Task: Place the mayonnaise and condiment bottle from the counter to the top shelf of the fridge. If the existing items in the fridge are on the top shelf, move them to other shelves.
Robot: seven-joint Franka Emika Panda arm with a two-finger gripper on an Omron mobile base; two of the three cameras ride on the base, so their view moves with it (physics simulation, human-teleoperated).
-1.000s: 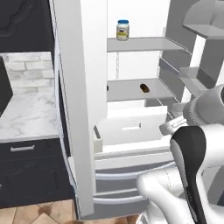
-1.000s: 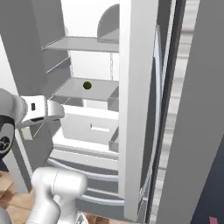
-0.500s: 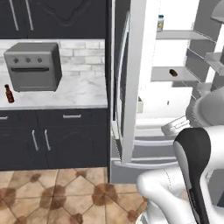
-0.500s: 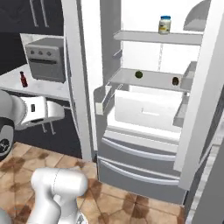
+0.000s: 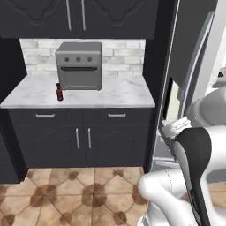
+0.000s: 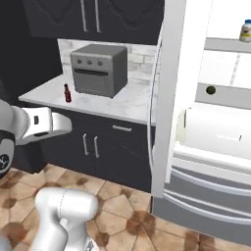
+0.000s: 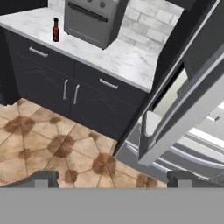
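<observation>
The condiment bottle [image 7: 55, 29] stands upright on the counter [image 7: 113, 57], left of the toaster oven [image 7: 94, 19], well apart from the gripper [image 7: 114, 178], whose fingers are spread wide, holding nothing, above the tiled floor [image 7: 48, 148].

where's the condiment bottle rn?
The condiment bottle stands upright on the counter, just left of the toaster oven, near the front edge in both base views.
</observation>
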